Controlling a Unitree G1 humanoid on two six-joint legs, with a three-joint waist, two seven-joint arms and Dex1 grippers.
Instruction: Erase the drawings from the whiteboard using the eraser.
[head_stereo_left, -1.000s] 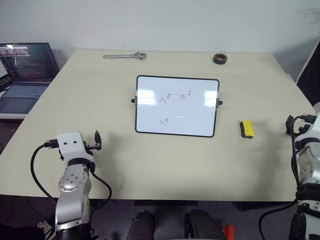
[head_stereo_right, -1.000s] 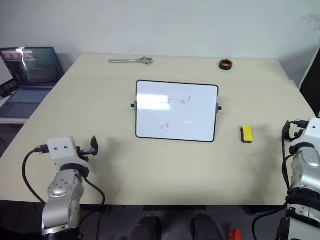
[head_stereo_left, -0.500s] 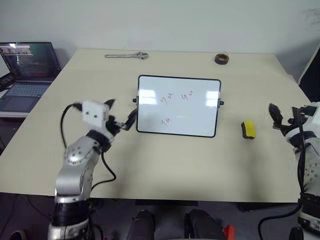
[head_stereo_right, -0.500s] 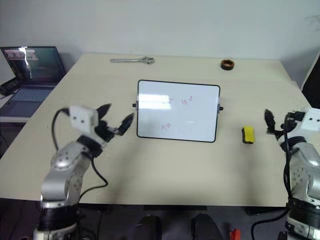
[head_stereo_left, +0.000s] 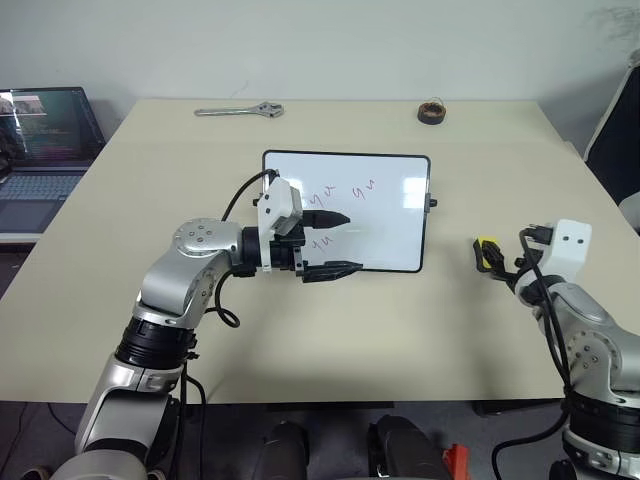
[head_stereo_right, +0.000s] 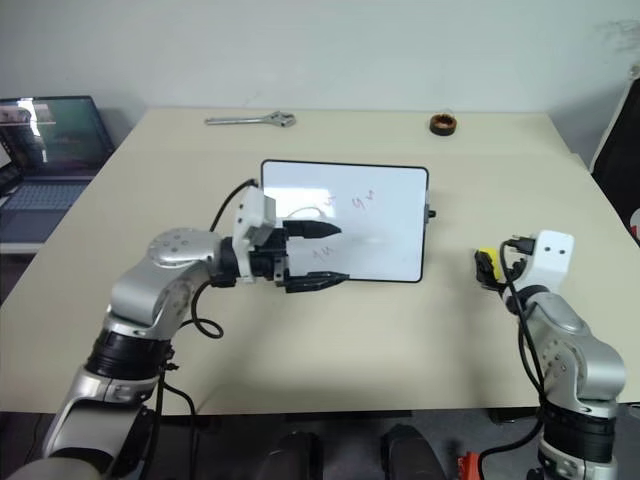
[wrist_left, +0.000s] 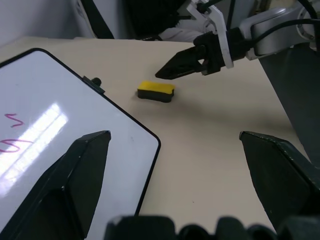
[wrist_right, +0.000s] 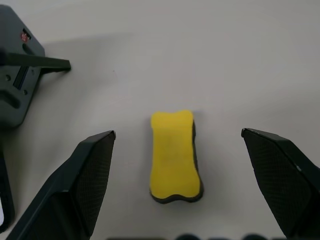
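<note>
Two grippers are in view over a beige table (head_stereo_left: 420, 330). Left gripper (head_stereo_left: 335, 243) extends sideways across the near-left corner of the whiteboard (head_stereo_left: 395, 215), its two black fingers spread wide apart with nothing between them; one finger (head_stereo_left: 330, 217) lies over the white surface, the other (head_stereo_left: 335, 268) over the table just off the board's near edge. Whether either finger touches the board cannot be determined. Whiteboard stands propped up near the table's centre, black-framed, with a small knob on its right short side. Drawings (head_stereo_left: 365, 187) remain on the board: three purple-pink squiggles, two side by side in the upper half and one lower down, partly hidden behind the left gripper. Eraser (wrist_right: 175, 155) sits on the table to the right of the whiteboard, well apart from it, yellow face up with its dark base on the table. Right gripper (wrist_right: 177, 175) points at the eraser with its jaws fully spread; in the right wrist view the eraser lies in the gap between the two fingers, touched by neither. At the far edge of the table lie a wrench (head_stereo_left: 240, 110) and a dark tape roll (head_stereo_left: 432, 111). Off the table's left side stands a laptop (head_stereo_left: 45, 140) with its screen lit.
</note>
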